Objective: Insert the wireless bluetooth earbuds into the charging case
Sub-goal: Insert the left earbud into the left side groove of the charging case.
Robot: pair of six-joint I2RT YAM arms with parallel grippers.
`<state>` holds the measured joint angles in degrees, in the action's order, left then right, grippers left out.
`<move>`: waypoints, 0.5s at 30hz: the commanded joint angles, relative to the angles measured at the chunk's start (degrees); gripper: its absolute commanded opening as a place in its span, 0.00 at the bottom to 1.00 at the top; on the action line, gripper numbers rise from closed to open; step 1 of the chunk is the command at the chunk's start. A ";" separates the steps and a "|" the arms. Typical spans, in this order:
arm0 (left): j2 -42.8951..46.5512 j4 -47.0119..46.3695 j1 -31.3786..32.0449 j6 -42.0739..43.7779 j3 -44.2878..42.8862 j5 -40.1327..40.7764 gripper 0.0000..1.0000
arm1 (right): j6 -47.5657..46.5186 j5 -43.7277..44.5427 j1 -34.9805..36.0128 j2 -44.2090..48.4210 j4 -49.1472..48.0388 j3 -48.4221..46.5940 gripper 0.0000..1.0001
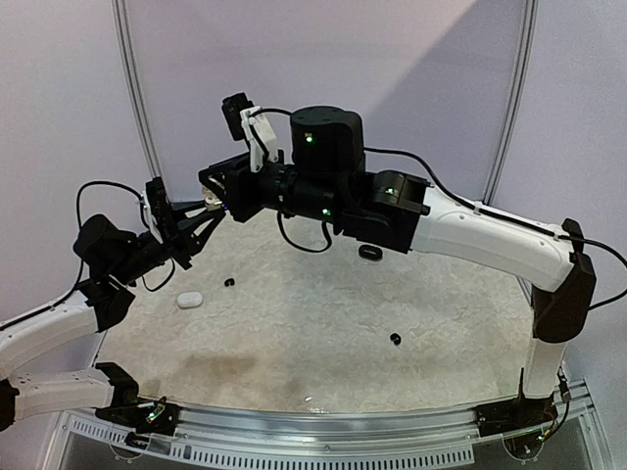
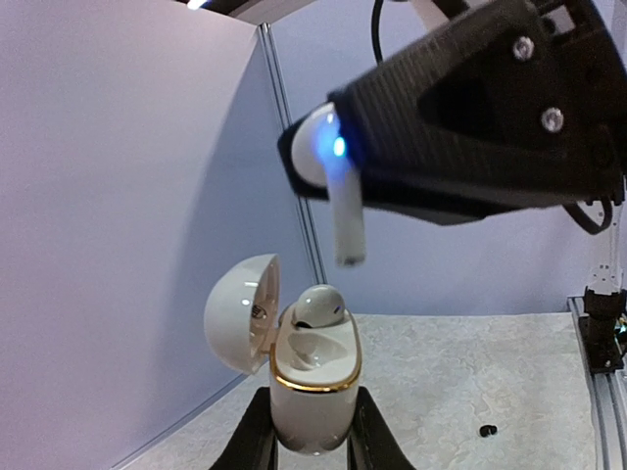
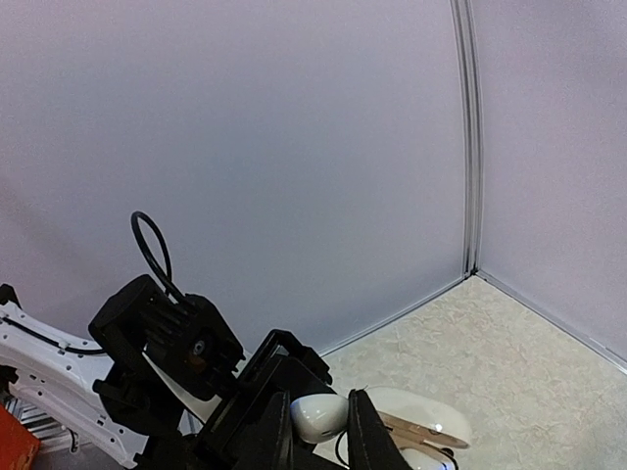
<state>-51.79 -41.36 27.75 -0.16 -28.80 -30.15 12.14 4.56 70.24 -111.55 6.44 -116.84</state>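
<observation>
My left gripper [image 2: 309, 436] is shut on a white charging case with a gold rim [image 2: 313, 387] and holds it upright above the table, lid [image 2: 240, 311] open to the left. One white earbud [image 2: 318, 305] sits in the case's far slot; the near slot shows empty. My right gripper [image 3: 319, 431] is shut on a second white earbud [image 2: 345, 211], held just above the case with its stem pointing down and a blue light on its head. In the top view both grippers meet at the back left, left [image 1: 204, 213] under right [image 1: 212, 186].
A white oval case [image 1: 189, 300] lies on the table at the left and a black oval case [image 1: 370, 253] at the back middle. Small black earbuds lie loose, one [image 1: 229, 284] near the left and one [image 1: 395, 339] right of centre. Walls stand close behind.
</observation>
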 commanded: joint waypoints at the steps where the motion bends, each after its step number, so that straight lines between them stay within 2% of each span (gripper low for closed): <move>1: -0.37 -1.79 0.99 1.06 -1.27 0.81 0.00 | -1.72 -0.59 0.50 -1.48 -2.00 -0.84 0.00; 15: 0.62 -1.31 1.00 1.17 -0.88 1.19 0.00 | -3.87 3.84 0.43 -1.46 0.32 0.39 0.00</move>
<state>-51.77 -41.39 27.86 0.45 -28.86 -29.52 9.74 6.55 70.24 -112.46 5.85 -116.84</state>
